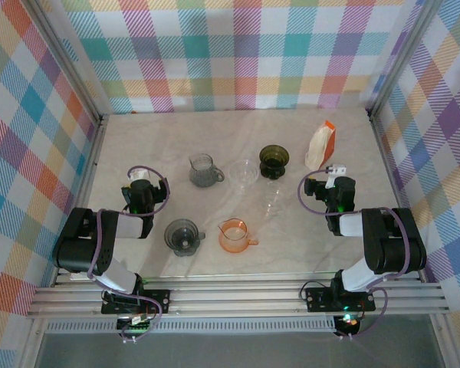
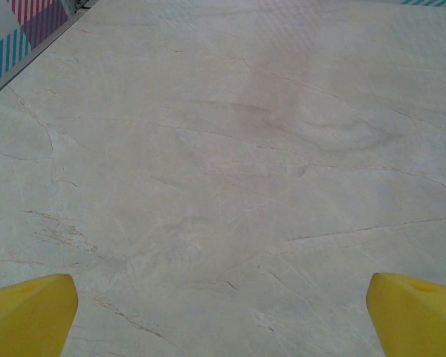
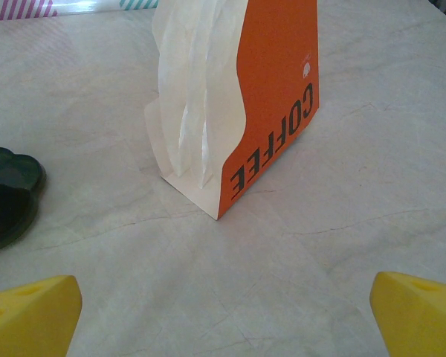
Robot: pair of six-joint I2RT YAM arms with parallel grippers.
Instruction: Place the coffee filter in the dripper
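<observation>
- Now the pale stone table (image 1: 176, 138) is lying flat inside bright checked walls (image 1: 238, 54).
- The left gripper (image 2: 223, 318) is hanging wide open over bare table.
- The right gripper (image 3: 223, 320) is gaping wide too, holding nothing and facing the coffee filters (image 3: 189, 89).
- The coffee filters are standing in an orange holder (image 3: 279, 82) at the back right, near the dark green dripper (image 1: 274, 161).

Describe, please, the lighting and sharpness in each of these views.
Top view: even, soft light, faint shadows; the clear cup barely stands out. Left wrist view: table veins crisp, no harsh glare. Right wrist view: filter pack sharp, lettering legible, faint shadow at its base.
</observation>
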